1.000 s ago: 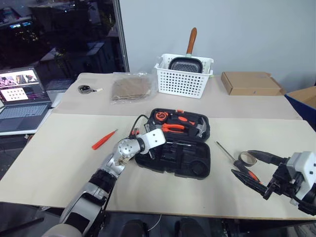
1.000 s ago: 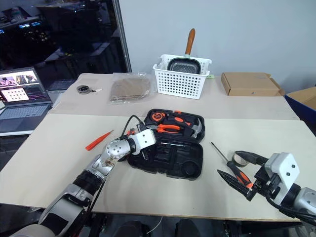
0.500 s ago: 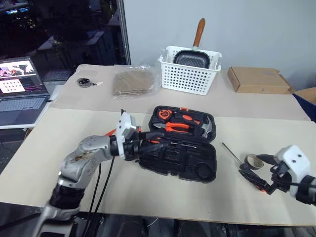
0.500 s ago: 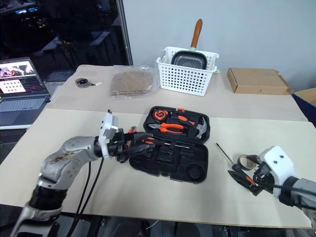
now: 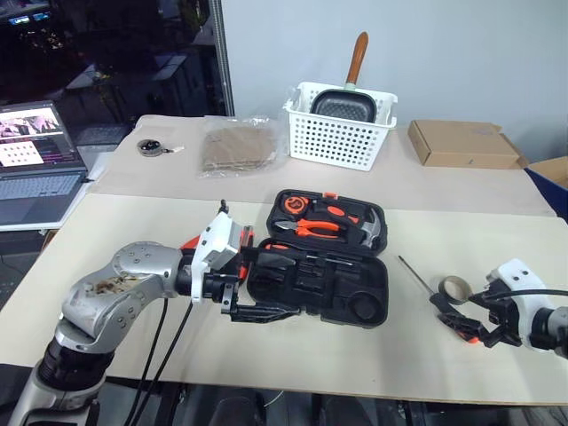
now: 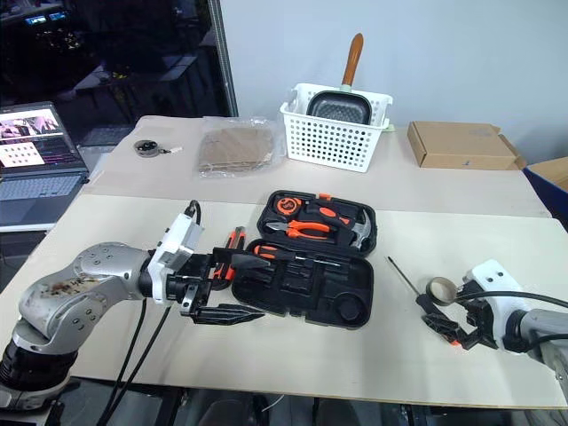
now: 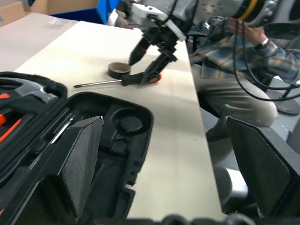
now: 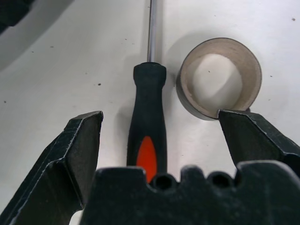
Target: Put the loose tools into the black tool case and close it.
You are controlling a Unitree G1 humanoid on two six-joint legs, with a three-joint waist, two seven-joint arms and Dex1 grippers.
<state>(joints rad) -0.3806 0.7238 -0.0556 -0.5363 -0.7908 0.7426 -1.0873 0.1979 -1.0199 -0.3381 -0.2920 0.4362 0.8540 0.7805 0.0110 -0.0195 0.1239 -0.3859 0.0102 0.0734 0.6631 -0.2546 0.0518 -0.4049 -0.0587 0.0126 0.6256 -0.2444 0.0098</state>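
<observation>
The black tool case (image 5: 355, 306) lies open mid-table, with a hammer, pliers and a tape measure in its far half. A black-and-orange tool (image 5: 277, 251) rests at the left of its near half. My left gripper (image 5: 288, 284) hangs open and empty just above the case's left end. A red screwdriver (image 5: 188, 241) peeks out behind that arm. At the right, a long-shafted black-and-orange screwdriver (image 8: 149, 126) lies on the table. My right gripper (image 5: 457, 318) is open, its fingers (image 8: 79, 150) straddling the handle without touching it.
A tape roll (image 8: 219, 77) lies right beside the screwdriver handle. At the back stand a white basket (image 5: 337, 142) holding a pan, a cardboard box (image 5: 461, 146), a plastic bag (image 5: 235, 151) and a laptop (image 5: 35, 173). A seated person (image 7: 234, 61) is beyond the table's near edge.
My left gripper opened and drew back and up from the case, leaving the black-and-orange tool there. My right gripper sank over the screwdriver handle.
</observation>
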